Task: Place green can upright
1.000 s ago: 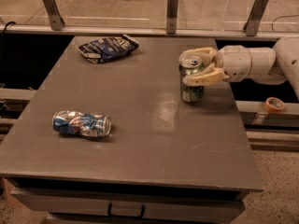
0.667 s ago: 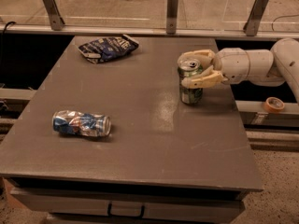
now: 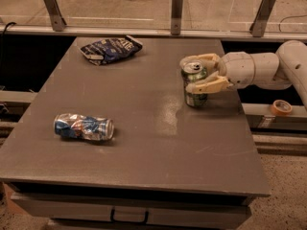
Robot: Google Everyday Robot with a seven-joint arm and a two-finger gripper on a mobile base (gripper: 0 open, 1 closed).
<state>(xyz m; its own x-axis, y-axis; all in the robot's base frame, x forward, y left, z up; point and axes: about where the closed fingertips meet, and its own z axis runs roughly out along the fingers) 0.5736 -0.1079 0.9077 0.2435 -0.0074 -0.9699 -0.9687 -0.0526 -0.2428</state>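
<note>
1. Grey table point(image 3: 144, 143) fills most of the view, with a drawer handle on its front edge.
2. White robot arm point(image 3: 259, 68) reaches in from the right, over the table's right edge (only the forearm and wrist are in view).
3. Blue chip bag point(image 3: 109, 49) lies flat near the far edge, left of centre.
4. Crushed blue-and-silver can point(image 3: 84, 127) lies on its side at front left, well apart from everything else.
5. Green can point(image 3: 195, 99) stands upright on the table towards the far right, pull-tab end up, base on the surface.
6. Gripper point(image 3: 189, 74) is at the can's upper half. It is open wider than the can and still opening: one tan finger passes behind the rim, the other crosses the front of the body.
7. Tape roll point(image 3: 281, 108) sits off the table on a ledge at right, below the arm.
</note>
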